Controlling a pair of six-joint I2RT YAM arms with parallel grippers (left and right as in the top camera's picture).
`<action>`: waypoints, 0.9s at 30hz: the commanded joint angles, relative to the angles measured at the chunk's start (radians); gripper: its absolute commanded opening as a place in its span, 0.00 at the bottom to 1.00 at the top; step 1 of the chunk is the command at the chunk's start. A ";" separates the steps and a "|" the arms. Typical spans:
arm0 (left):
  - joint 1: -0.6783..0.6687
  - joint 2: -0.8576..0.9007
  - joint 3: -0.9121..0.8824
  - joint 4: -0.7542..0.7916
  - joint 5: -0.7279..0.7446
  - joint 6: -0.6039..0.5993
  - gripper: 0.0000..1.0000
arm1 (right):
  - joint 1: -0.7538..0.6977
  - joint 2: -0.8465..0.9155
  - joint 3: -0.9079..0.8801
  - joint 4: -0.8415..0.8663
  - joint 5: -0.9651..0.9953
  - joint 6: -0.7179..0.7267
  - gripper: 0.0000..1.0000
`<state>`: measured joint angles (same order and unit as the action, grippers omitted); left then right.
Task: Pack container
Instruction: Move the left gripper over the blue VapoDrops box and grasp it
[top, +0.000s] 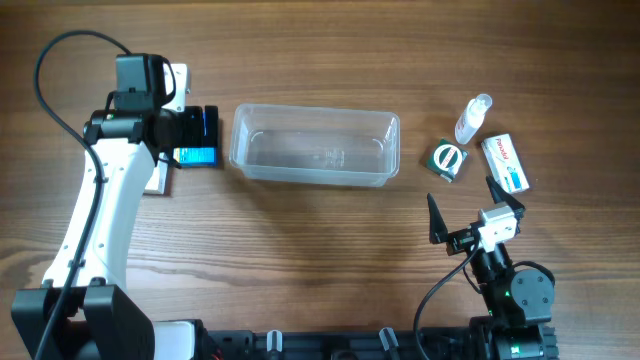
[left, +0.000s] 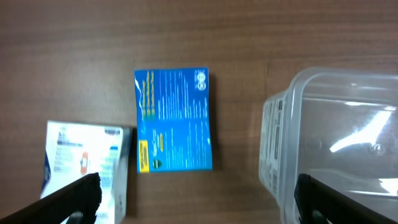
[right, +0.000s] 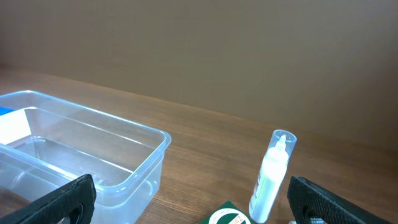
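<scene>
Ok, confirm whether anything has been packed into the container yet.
No: the overhead view shows the container bare inside, with the blue box lying outside its left end.

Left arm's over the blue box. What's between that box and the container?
Nothing: the left wrist view shows only bare table between the blue box and the end wall of the container. The white box lies on the other side.
</scene>
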<state>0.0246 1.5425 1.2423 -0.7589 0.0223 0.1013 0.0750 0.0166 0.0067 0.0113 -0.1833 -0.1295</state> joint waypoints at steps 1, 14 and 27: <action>0.006 0.053 0.003 0.050 -0.033 0.056 1.00 | -0.004 -0.003 -0.002 0.004 -0.014 -0.009 1.00; 0.019 0.227 0.003 0.143 -0.046 0.048 1.00 | -0.004 -0.003 -0.002 0.004 -0.013 -0.010 1.00; 0.041 0.340 0.003 0.203 -0.043 0.053 1.00 | -0.004 -0.003 -0.002 0.004 -0.014 -0.009 1.00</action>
<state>0.0559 1.8500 1.2423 -0.5694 -0.0113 0.1379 0.0750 0.0166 0.0067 0.0113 -0.1833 -0.1295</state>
